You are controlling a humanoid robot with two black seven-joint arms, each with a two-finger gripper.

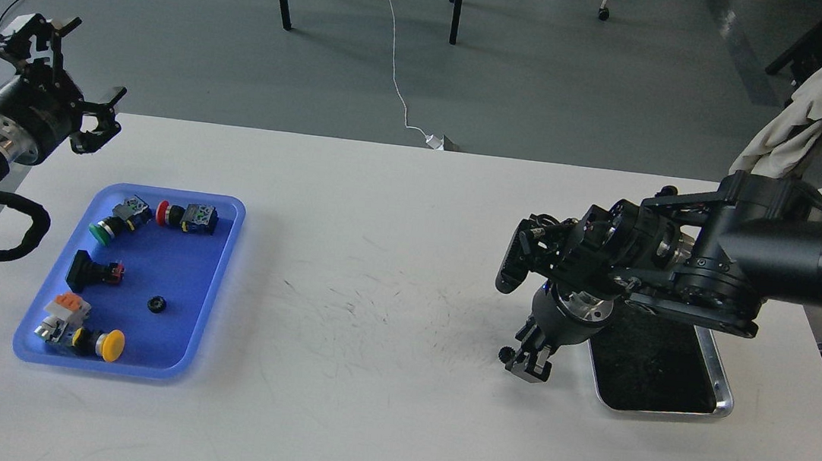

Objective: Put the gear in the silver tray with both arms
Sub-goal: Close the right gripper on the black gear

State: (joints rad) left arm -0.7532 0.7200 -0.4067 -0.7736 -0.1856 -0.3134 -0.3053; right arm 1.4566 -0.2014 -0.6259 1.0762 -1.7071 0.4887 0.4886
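My black two-finger left gripper (90, 122) hangs spread open and empty above the table's far-left edge. Below it, the blue plastic tray (223, 241) holds coloured push-button switches and one small black gear (157, 304), lying loose near the middle. Well to the right, my black two-finger right gripper (528, 365) points down just left of the shiny rectangular steel silver tray (722, 393); whether its fingers pinch anything I cannot tell. The gear is small and flat, so a grasp could slip or nudge neighbouring switches.
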